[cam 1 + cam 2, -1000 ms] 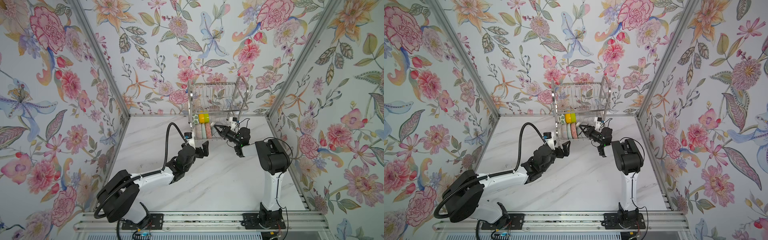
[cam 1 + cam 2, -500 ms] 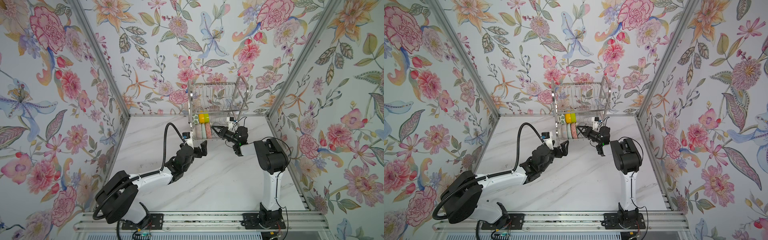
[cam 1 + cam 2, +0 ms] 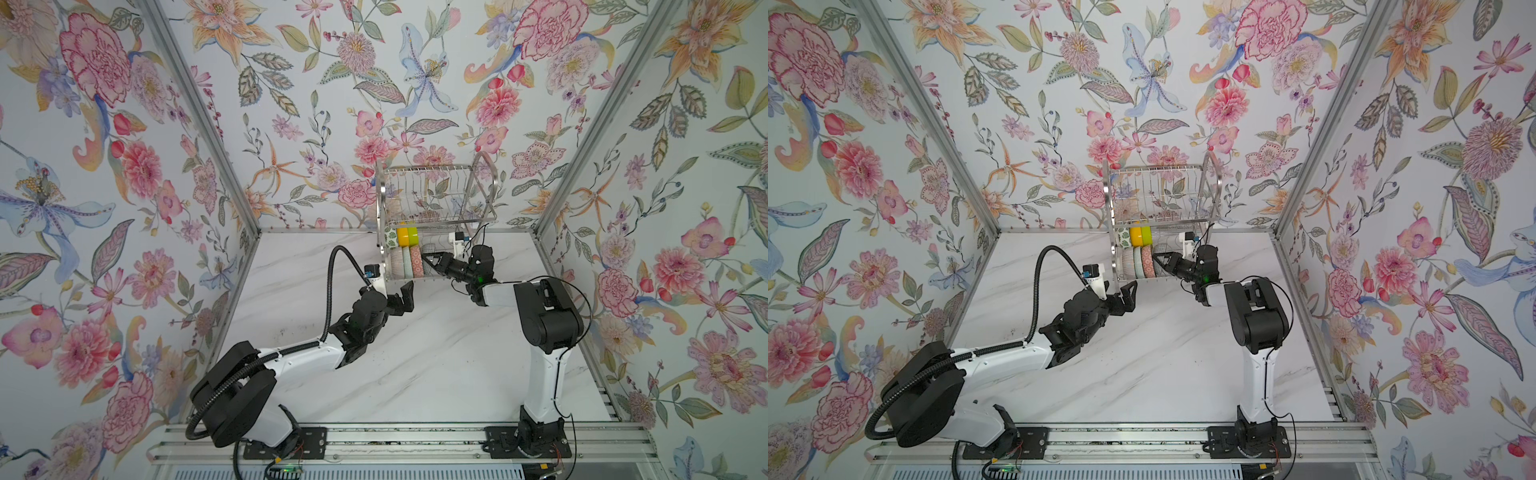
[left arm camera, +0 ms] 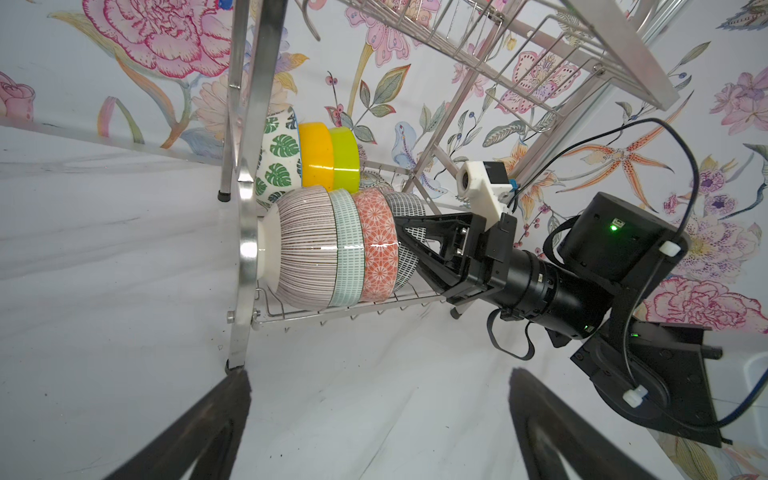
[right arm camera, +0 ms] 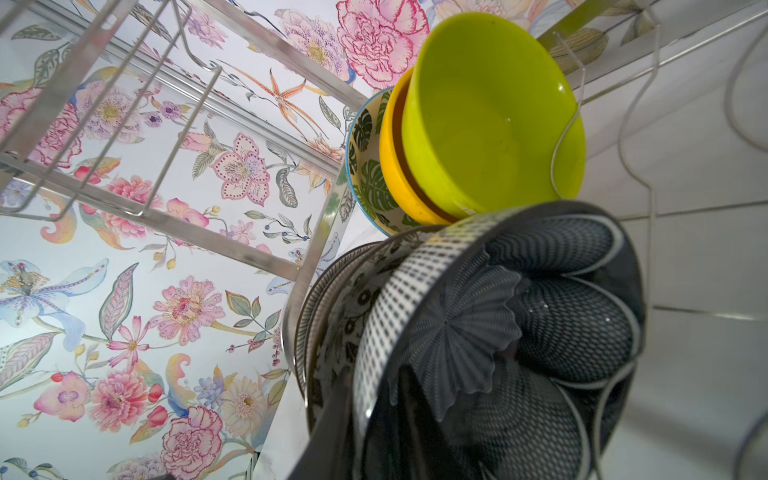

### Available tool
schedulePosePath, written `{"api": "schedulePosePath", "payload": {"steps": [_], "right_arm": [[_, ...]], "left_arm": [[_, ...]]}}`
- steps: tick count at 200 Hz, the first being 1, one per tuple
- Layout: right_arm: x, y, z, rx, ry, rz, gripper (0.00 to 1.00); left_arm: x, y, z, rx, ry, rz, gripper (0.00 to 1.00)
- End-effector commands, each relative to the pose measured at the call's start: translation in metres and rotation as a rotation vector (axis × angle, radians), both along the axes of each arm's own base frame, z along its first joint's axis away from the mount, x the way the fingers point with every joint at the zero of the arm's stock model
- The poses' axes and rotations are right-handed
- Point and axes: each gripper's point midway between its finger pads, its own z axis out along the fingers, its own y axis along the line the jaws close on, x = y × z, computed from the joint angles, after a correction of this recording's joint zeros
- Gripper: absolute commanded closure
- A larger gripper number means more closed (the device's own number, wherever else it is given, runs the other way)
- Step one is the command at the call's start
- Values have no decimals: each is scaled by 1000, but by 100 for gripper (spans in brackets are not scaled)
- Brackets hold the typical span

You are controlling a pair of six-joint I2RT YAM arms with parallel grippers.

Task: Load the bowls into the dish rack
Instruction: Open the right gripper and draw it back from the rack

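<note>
The dish rack stands at the back. Its lower shelf holds the bowls on edge: green-leaf white, orange-yellow and lime green behind; striped, pale green, orange patterned and black-white in front. My right gripper straddles the black-white bowl's rim, one finger inside, one outside. Whether it still pinches the rim is unclear. My left gripper hangs open and empty over the table by the rack's left end frame.
The rack's upper shelf overhangs the bowls. The right wrist camera's cable loops close to the rack. Floral walls close in three sides of the white marble table, and an aluminium rail runs along the front.
My right gripper has shifted a little left, bringing the black-white bowl up against the front row. The left arm has stayed put.
</note>
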Motion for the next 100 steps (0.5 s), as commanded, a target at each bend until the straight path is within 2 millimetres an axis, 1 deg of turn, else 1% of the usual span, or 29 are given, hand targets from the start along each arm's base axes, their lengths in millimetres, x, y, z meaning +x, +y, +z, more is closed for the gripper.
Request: {"api": "schedulePosePath", "payload": {"steps": [1,20,38,57,100], "right_arm": [[4,-9,-20,-60,68,-42,77],[4,-9,-18,-63,65,-41,77],[3,-9,-17,-64,64,-42,72],[2,-9,-14,-69,59,-41,70],[-3,-12,2,-73,28,-58,64]], "left_arm": [[-1,5,3,-21,6,-1,1],[-1,5,2,-18,8,-1,1],[-1,5,3,-21,10,-3,1],[-1,5,2,-22,12,-2,1],[-2,4,0,-28,21,-5,1]]}}
